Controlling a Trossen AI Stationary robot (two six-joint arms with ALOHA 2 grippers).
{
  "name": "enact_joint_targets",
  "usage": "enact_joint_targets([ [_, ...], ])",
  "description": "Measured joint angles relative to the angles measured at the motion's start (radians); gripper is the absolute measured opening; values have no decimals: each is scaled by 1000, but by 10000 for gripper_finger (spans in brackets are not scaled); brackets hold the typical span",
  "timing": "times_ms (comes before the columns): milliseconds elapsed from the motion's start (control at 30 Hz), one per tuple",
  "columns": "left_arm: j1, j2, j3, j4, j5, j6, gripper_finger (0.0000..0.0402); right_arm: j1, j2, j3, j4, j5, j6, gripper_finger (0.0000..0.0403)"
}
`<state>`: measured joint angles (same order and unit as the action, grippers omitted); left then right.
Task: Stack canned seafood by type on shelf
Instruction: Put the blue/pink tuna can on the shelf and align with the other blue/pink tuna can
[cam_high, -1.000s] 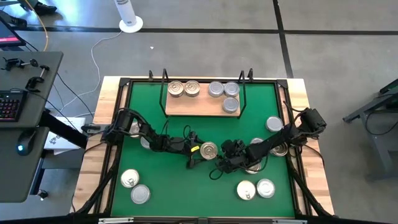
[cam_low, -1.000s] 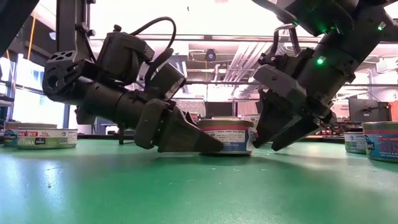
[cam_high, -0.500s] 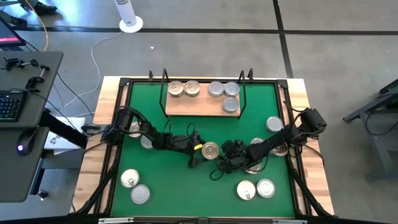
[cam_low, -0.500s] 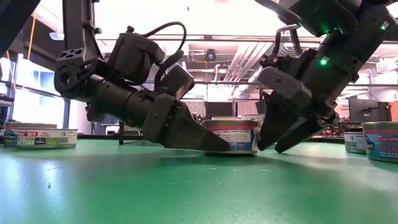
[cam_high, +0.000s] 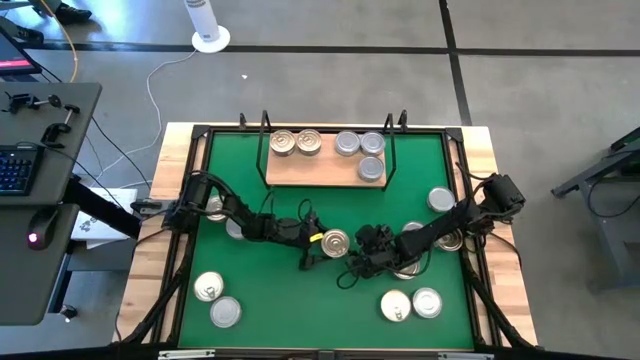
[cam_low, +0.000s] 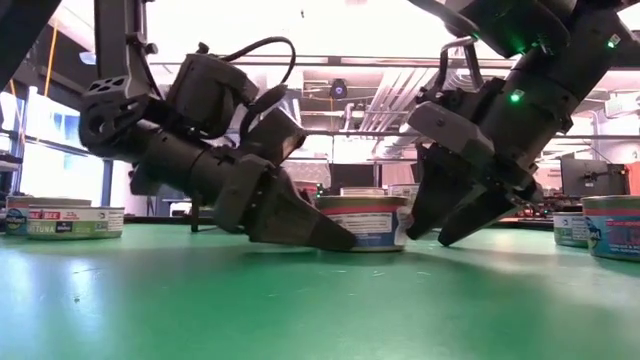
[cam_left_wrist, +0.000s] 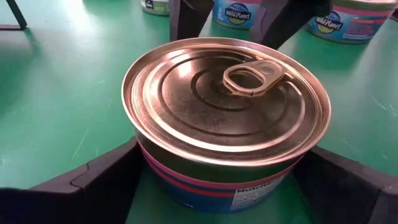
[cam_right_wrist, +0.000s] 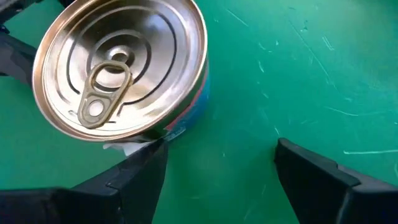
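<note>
A gold-lidded pull-tab can (cam_high: 336, 241) stands upright on its base mid-mat, between both grippers. My left gripper (cam_left_wrist: 221, 180) is open and reaches in from the table's left, low and slanting down, one finger on either side of the can (cam_left_wrist: 224, 106). My right gripper (cam_right_wrist: 217, 162) is open too. It hangs just right of the can (cam_right_wrist: 118, 68), slanting down, with only green mat between its fingers. The shelf (cam_high: 320, 172) at the far side carries two gold-lidded cans on its left and three silver-lidded ones on its right. My left gripper has its fingers (cam_left_wrist: 106, 180) low against the can's side wall (cam_left_wrist: 146, 165), coming level-to-slanting from the table's left. The can rests on the mat, and I cannot tell whether the fingers press it. My right gripper has one fingertip (cam_right_wrist: 146, 162) close under the can's edge; whether it touches cannot be told.
Loose cans lie about the green mat: two at the near left (cam_high: 215, 300), two at the near right (cam_high: 412, 304), one at the right (cam_high: 440, 200) and some under the arms. The mat's black frame and the wooden table edge (cam_high: 495, 200) bound it.
My left gripper has tipped somewhat steeper downward around the can, nudging toward the right and back again, its fingers just as wide apart. The can still stands on the mat.
</note>
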<state>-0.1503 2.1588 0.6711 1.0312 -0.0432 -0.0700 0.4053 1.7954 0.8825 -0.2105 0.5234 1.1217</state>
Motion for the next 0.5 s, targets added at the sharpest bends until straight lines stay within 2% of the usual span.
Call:
enact_joint_targets([
  [267, -54, 2, -92, 154, -111, -4, 377, 0, 0, 1, -1, -2, -2, 288],
  [500, -108, -3, -119, 172, -231, -36, 376, 0, -1, 1, -2, -2, -15, 288],
])
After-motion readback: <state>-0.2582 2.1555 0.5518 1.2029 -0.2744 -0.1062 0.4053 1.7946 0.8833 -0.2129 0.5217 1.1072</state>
